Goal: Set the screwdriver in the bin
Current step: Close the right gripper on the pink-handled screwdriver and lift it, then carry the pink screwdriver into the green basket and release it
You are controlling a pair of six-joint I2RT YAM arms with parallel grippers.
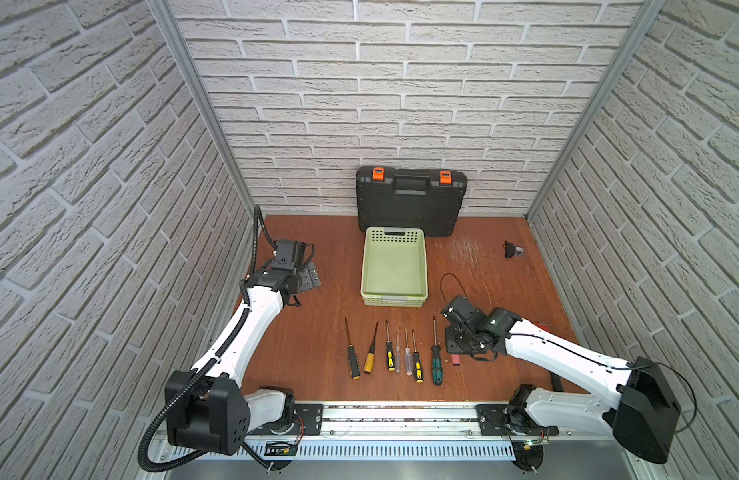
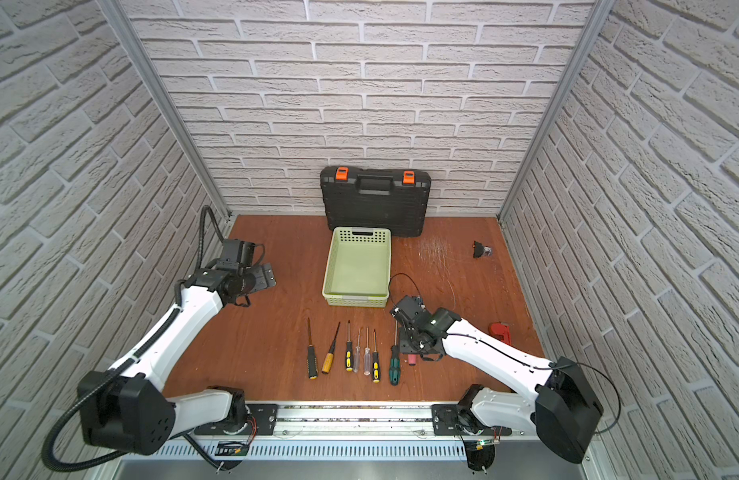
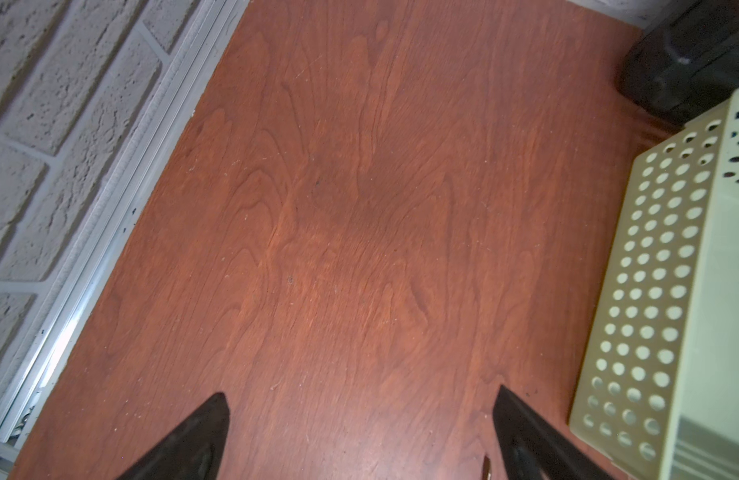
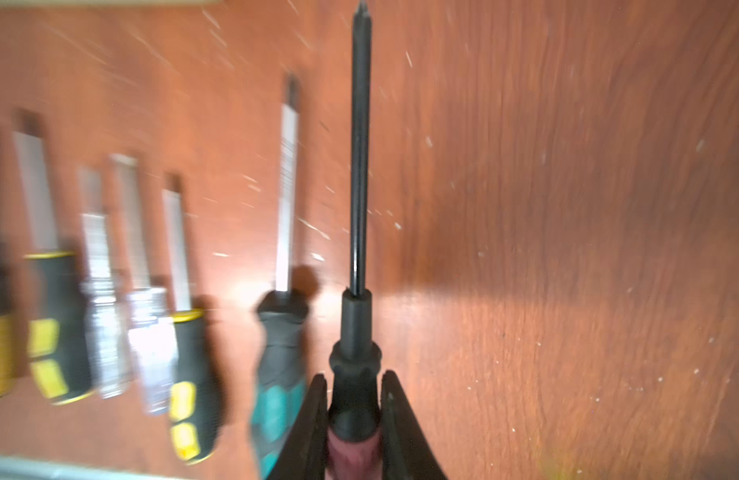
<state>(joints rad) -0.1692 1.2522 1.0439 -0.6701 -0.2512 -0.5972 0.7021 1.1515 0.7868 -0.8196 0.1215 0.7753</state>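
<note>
My right gripper [image 4: 353, 376] is shut on a screwdriver [image 4: 359, 166] with a black and maroon handle and a dark shaft that points away from the jaws. In both top views only the pinkish handle end [image 1: 456, 358] [image 2: 411, 360] shows below the right gripper [image 1: 454, 343] [image 2: 410, 343], low over the wooden table. The pale green perforated bin [image 1: 394, 300] [image 2: 356, 300] stands behind it, to the left. It holds nothing. My left gripper [image 3: 361, 392] [image 1: 307, 276] is open over bare wood, left of the bin wall [image 3: 650, 291].
Several other screwdrivers lie in a row on the table, the nearest a green-handled one [image 1: 436, 361] [image 4: 276, 374]. A black tool case [image 1: 411, 199] leans on the back wall. A small black part [image 1: 512, 249] and a red tool [image 2: 500, 331] lie at the right. Brick walls enclose three sides.
</note>
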